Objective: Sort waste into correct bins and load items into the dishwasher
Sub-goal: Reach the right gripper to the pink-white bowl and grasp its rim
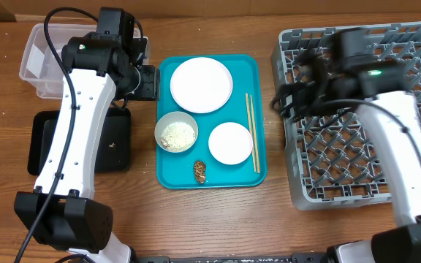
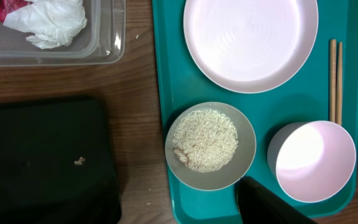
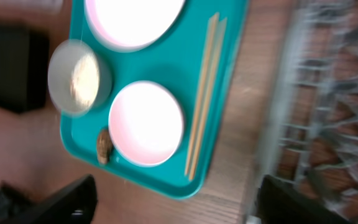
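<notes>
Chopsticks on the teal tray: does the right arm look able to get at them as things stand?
Probably yes. The chopsticks lie flat and uncovered by the right edge of the teal tray, with the pink bowl close beside them. The right hand hangs open near that edge with nothing between.

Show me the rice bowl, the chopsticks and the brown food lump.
rice bowl (image 2: 247,149): left wrist view, bare grey inner wall right of the rice.
chopsticks (image 1: 252,133): overhead view, middle of the pair.
brown food lump (image 1: 199,171): overhead view, its centre.
</notes>
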